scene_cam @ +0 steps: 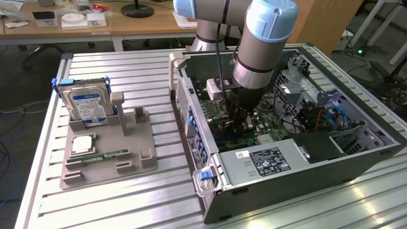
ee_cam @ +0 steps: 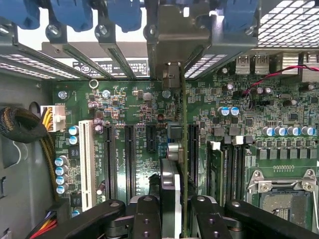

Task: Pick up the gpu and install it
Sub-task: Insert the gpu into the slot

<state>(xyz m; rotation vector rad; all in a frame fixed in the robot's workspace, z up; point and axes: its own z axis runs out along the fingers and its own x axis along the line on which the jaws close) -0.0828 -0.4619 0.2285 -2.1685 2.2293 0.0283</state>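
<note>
Silver arm (scene_cam: 258,57) with pale-blue joint caps, black hand (ee_cam: 177,209).

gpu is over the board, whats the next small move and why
Probably ease the gpu straight down toward the motherboard. The end effector grips it edge-on, its metal bracket at the case's rear slot openings, and the card seems lined up between black slots.

Blue-labelled hard drive (scene_cam: 86,106) upright in grey holder tray (scene_cam: 130,143), beside open computer case (scene_cam: 356,157).
</note>
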